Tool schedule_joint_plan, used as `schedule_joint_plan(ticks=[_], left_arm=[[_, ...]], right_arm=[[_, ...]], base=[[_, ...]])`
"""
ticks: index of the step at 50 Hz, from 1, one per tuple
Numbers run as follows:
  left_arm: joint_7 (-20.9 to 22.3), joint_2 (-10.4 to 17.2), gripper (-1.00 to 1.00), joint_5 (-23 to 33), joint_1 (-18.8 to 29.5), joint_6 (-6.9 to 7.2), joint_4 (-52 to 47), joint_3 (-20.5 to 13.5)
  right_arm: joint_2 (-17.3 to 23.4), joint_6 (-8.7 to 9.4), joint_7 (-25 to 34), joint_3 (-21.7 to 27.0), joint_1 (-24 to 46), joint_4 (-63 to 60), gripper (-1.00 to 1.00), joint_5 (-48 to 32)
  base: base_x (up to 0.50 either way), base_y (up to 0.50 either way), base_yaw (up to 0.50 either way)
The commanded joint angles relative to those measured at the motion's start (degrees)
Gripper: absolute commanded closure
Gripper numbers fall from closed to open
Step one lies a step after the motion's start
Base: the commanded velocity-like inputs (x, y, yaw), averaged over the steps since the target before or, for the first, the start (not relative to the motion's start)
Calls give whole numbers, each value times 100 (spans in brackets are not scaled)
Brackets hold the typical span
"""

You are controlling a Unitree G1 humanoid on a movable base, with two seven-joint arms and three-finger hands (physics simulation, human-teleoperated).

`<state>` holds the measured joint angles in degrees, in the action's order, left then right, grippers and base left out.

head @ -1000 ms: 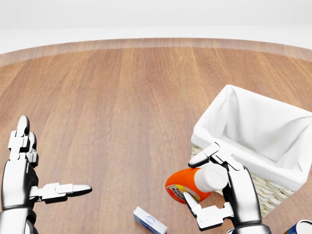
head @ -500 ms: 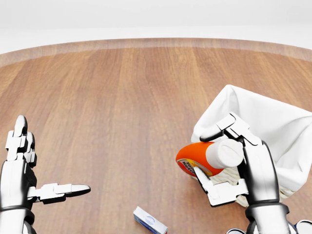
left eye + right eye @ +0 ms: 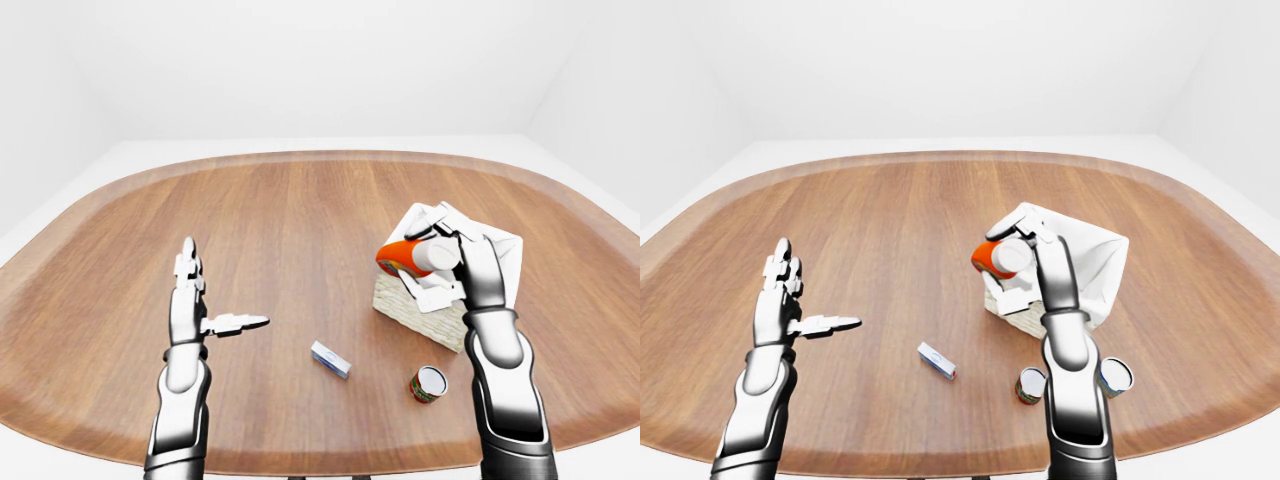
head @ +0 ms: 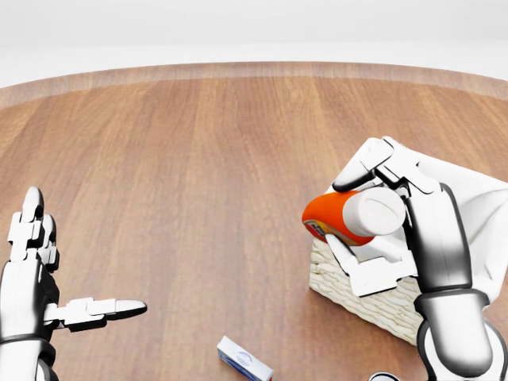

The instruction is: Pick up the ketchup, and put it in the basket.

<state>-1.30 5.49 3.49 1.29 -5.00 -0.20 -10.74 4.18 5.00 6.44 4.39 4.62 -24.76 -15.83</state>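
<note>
My right hand [image 4: 381, 230] grips the ketchup bottle [image 4: 349, 216] at the basket [image 4: 373, 298] rim; next I carry it over the liner and release.

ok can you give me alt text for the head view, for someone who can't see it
The robot's right hand grips an orange ketchup bottle with a white cap, lying sideways, above the near-left corner of a white-lined wicker basket on a rectangular wooden table. Its left hand hovers open at lower left, and a small white and blue box lies near the bottom edge.
</note>
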Motion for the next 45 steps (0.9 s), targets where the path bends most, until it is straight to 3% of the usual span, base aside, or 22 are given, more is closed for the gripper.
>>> schedule_joint_plan(ticks=[1, 23, 45], left_arm=[[13, 1, -100, -19, -13, 0, -25, -9], [-54, -14, -100, 7, 62, 0, 187, 61], [-55, -20, -100, 52, 65, 0, 251, 115]], right_arm=[[234, 0, 80, 217, 569, 203, 100, -215], [904, 0, 311, 538, 1638, 999, 100, -765], [1573, 0, 487, 588, 2682, 2819, 100, -1545]], base=[[0, 0, 0], [0, 0, 0], [0, 0, 0]])
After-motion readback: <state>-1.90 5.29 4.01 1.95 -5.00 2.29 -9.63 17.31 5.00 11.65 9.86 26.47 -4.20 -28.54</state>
